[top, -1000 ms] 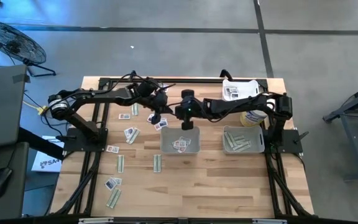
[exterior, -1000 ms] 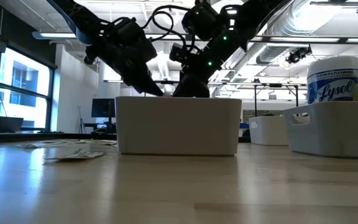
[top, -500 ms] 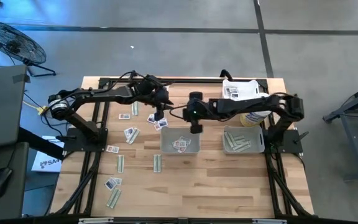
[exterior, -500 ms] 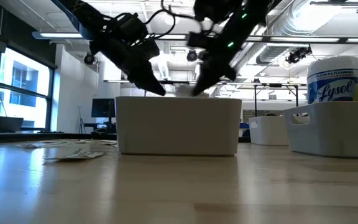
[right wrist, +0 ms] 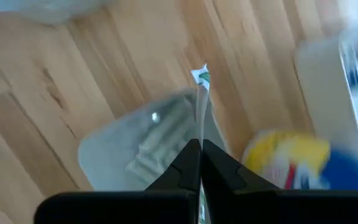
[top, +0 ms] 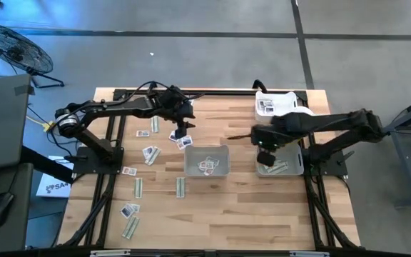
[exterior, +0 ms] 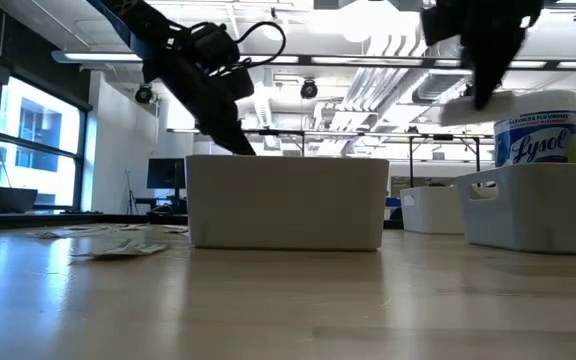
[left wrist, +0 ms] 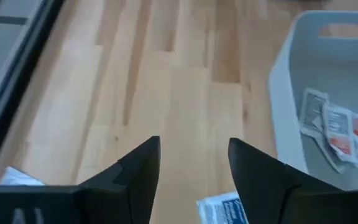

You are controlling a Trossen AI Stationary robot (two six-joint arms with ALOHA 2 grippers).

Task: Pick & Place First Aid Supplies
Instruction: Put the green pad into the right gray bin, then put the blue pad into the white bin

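Observation:
Small white packets (top: 150, 153) and pale green strips (top: 138, 187) lie flat on the left half of the table. My left gripper (left wrist: 194, 168) stands open above the wood just left of the middle grey tray (top: 207, 151), with a blue-and-white packet (left wrist: 221, 208) on the table under it. That tray holds white packets with red print (left wrist: 335, 124). My right gripper (right wrist: 199, 152) is shut on a thin packet (right wrist: 200, 93) above the left end of the right grey tray (top: 296, 165), where green strips (right wrist: 154, 144) lie. My right gripper pinches the thin packet between its two fingers by one end (right wrist: 199, 132). The packet shows edge-on and sticks out past the fingertips, its green-and-white far end (right wrist: 202, 76) free. It is lifted clear, over the right tray.
A Lysol bottle (top: 291, 134) stands just behind the right tray, close to my right gripper. A white tray (top: 273, 103) with packets sits at the far right corner. The wood between the two grey trays and along the near edge is bare.
My right gripper has risen from beside my left gripper and swung toward the table's right edge, carrying the thin packet clear; it now hangs over the right tray.

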